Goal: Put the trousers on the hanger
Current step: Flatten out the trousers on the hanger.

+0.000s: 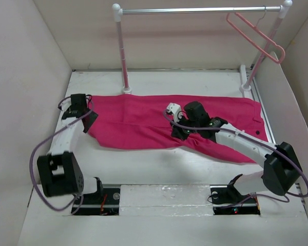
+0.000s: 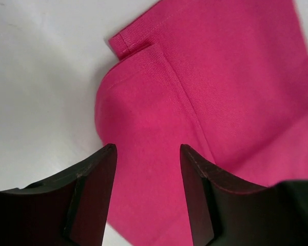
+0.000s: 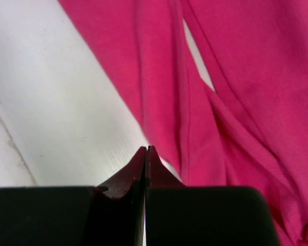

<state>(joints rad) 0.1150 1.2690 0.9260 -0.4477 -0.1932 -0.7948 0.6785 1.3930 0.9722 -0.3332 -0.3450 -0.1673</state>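
Trousers: you have the trousers lying on the surface, stretched from left to right across the middle. The leg ends are at the left. The wider end with a small dark button is at the right.
Hem: in the left wrist view one hem corner lies flat on the bare white surface, with a seam running back from it.
Hanger: the hanger hangs by its hook from the rail at the far right. It is tilted, well apart from the cloth, and nothing is on it.
Left fingers: your left fingers stand apart over the leg ends with pink cloth showing in the gap. They are released and hold nothing.
Right fingers: your right fingers are clenched tip to tip at the near edge of the cloth, about midway along. From the wrist view the tips sit just beside the fabric edge, and I see no cloth pinched between them.
Done so far: judging by this, nothing yet. The trousers are spread out, but the near leg is rumpled and partly folded over.
Left to do: you need a real hold on the cloth, then you must bring hanger and trousers together and drape the legs over the lower bar.
Watch for: the right fingers look to have closed on nothing, so check that grip before you lift.
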